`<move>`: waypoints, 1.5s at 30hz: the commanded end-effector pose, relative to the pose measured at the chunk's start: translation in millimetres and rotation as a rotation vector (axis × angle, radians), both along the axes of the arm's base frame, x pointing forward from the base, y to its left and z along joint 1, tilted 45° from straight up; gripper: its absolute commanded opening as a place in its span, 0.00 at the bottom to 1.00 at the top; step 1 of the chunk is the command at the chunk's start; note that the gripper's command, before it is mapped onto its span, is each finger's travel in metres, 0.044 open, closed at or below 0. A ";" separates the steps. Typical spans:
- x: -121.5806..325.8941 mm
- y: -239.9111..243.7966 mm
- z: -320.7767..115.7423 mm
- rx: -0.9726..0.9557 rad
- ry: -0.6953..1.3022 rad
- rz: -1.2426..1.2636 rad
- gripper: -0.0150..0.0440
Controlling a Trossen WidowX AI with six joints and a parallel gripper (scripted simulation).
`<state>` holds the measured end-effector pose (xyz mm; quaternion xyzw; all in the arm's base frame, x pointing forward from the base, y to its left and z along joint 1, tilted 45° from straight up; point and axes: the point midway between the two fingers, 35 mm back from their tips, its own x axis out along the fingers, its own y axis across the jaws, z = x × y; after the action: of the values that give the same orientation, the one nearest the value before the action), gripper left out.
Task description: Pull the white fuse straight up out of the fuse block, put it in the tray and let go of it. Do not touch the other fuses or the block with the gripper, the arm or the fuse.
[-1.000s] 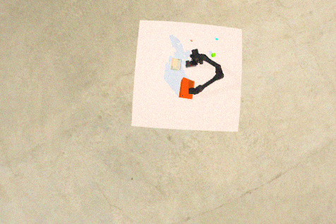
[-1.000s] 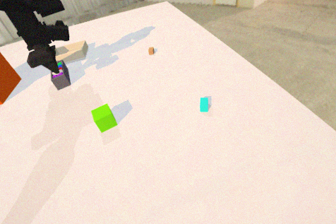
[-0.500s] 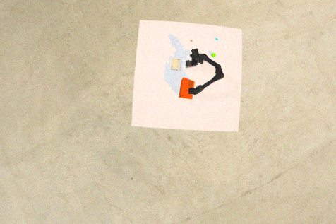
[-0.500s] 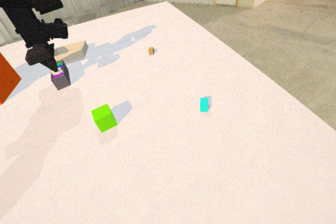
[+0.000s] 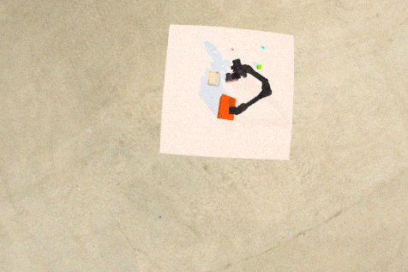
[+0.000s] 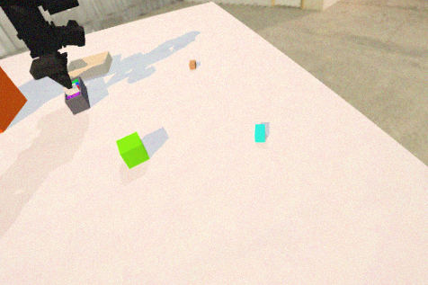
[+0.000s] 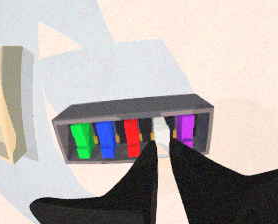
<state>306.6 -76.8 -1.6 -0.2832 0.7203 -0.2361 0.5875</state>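
Note:
The fuse block [image 5: 228, 77] [image 6: 81, 105] [image 7: 135, 106] is a dark grey box holding a green fuse [image 7: 81, 137], a blue fuse [image 7: 106, 140], a red fuse [image 7: 132, 137] and a purple fuse [image 7: 186, 131] [image 6: 73, 96]. My gripper [image 7: 161, 145] [image 6: 70, 87] is shut on the white fuse [image 7: 161, 130], between the red and purple ones. The white fuse appears slightly raised; its lower end is hard to see, so I cannot tell whether it is clear of the block. The tray [image 5: 219, 79] [image 6: 100, 69] [image 7: 13, 95] is beige, beyond the block's green end.
An orange box [image 5: 226, 108] [image 6: 9, 102] stands near the arm's base. A lime green cube [image 5: 259, 67] [image 6: 131, 149], a small cyan block [image 5: 263, 47] [image 6: 260, 133] and a small brown cube [image 5: 232, 49] [image 6: 192, 65] lie apart from the block.

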 end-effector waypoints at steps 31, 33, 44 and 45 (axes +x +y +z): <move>3.0 11.8 12.4 0.003 -0.004 -0.004 0.25; 3.1 12.4 13.2 0.003 -0.004 -0.004 0.25; 3.8 16.8 17.7 0.002 -0.003 -0.004 0.25; 4.1 17.9 18.8 0.002 -0.003 -0.004 0.25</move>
<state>308.8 -61.6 14.5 -0.2851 0.7212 -0.2356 0.5857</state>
